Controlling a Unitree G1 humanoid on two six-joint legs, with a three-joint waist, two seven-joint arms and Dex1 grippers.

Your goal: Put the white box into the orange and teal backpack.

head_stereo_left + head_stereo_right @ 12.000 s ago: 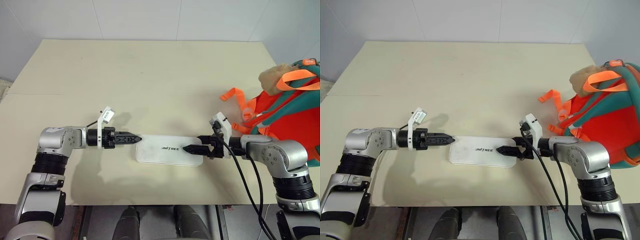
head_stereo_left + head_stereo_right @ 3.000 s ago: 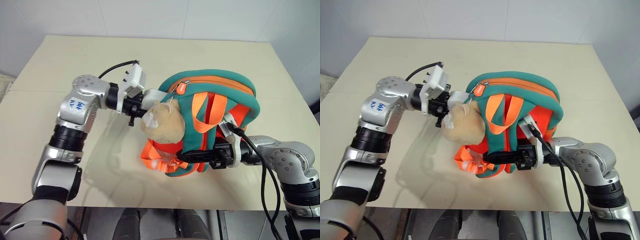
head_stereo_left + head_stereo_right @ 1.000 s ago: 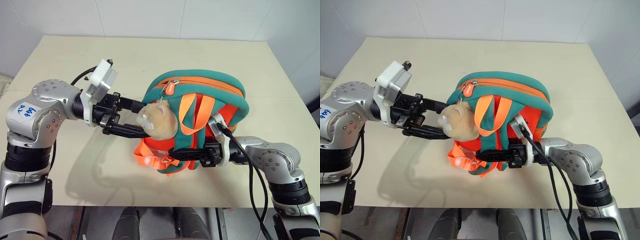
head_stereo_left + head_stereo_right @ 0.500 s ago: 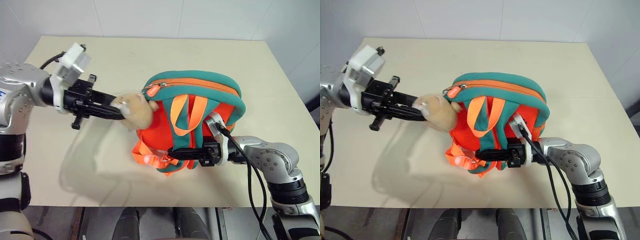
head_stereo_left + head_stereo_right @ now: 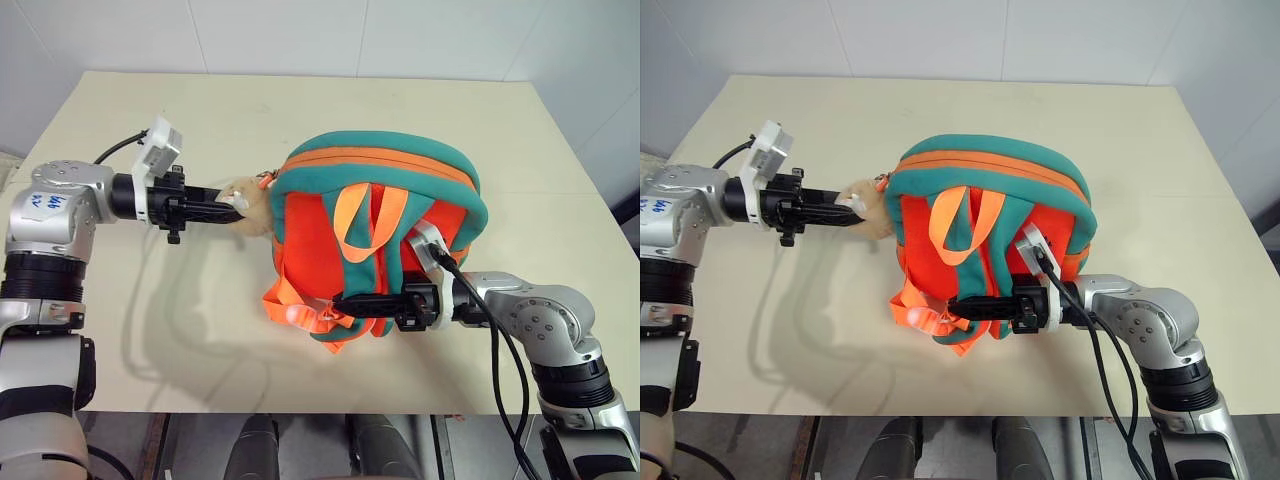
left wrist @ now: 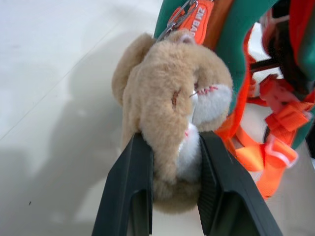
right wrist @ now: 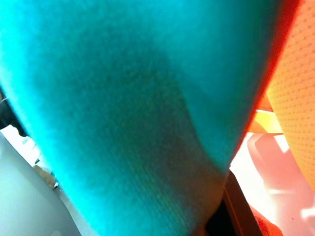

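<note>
The orange and teal backpack (image 5: 375, 190) stands in the middle of the table, its shoulder straps facing me. A tan plush toy (image 5: 250, 203) hangs from its zip pull (image 6: 199, 22) on the left side. My left gripper (image 5: 228, 208) is shut on the plush toy (image 6: 172, 98), whose body is squeezed between both black fingers (image 6: 133, 182). My right gripper (image 5: 345, 300) reaches in from the right and is shut on the backpack's lower teal band (image 7: 128, 108). The white box is hidden.
The beige table (image 5: 200, 110) has bare surface around the backpack on all sides, with its front edge close below my arms. Loose orange webbing straps with a buckle (image 5: 295, 312) trail from the backpack's lower left. A black cable runs along my right forearm (image 5: 520, 320).
My left gripper has closed on the plush toy and drawn it to the left, off the front of the backpack. The right gripper has moved up from the white box and closed on the backpack.
</note>
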